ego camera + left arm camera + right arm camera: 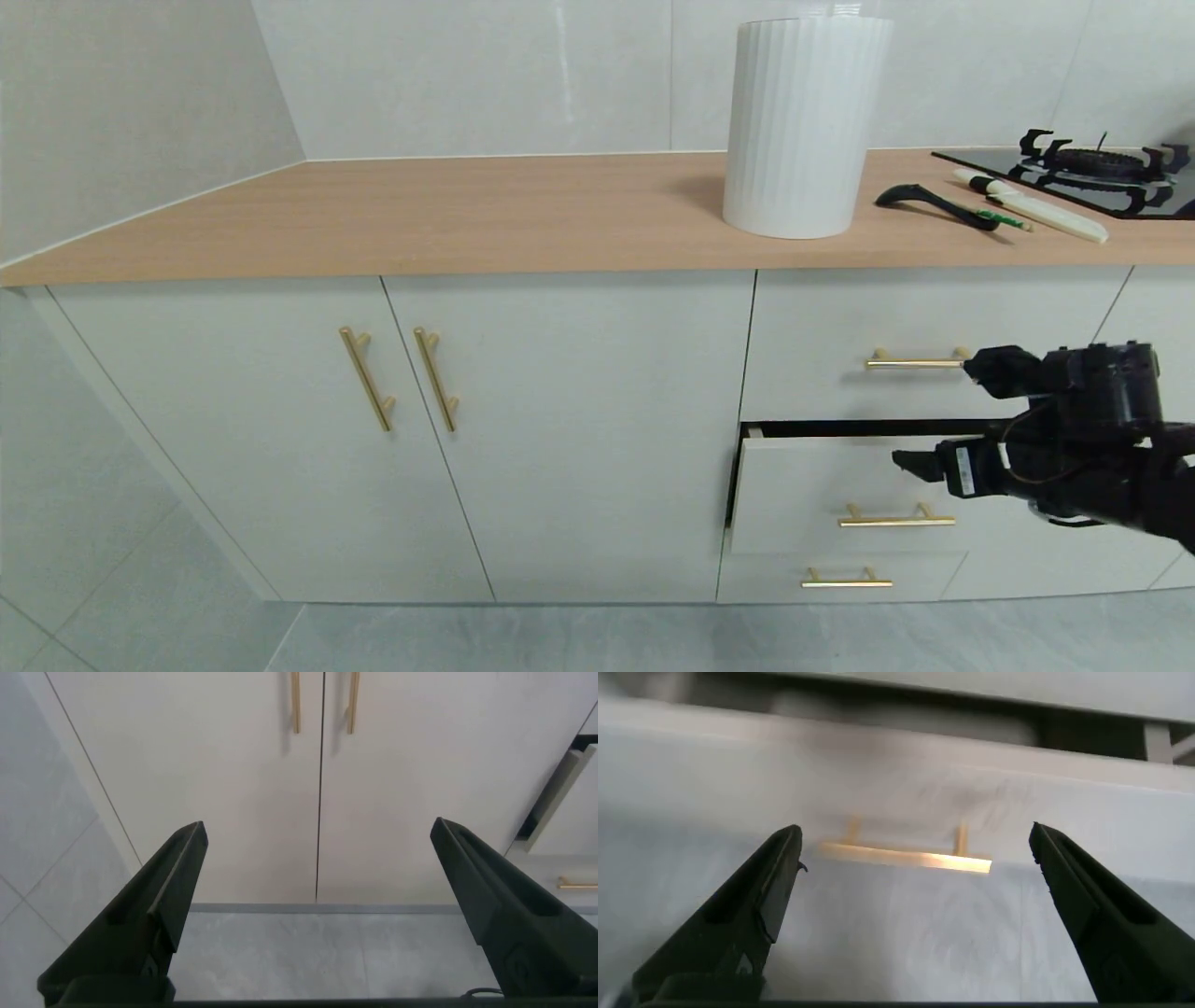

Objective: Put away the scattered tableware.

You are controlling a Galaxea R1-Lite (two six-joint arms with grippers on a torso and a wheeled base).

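Your right hand (952, 411) sits at the lower right of the head view, in front of the drawer stack; its fingers are spread wide and hold nothing. In the right wrist view the right hand (913, 854) faces the front of the middle drawer (906, 924), with the gold bar handle (906, 857) between the two open fingers but not touching either.

The middle drawer (822, 485) is pulled out a little, with a dark gap along its top edge; the top drawer (840, 327) above and the bottom drawer (840, 569) below are closed.

The tableware lies at the upper right of the head view, on the wooden surface (420, 215): a black spoon (920, 198), a thin green stick (1004, 221) just beside it, and a long white utensil (1036, 210) next to the stove (1092, 168); how far they touch one another you cannot tell. A white ribbed container (803, 121) stands upright near the left of the spoon.

Your left hand (320, 835) is spread wide and empty, pointed at the closed cabinet doors (318, 793) above the grey floor (318, 952).
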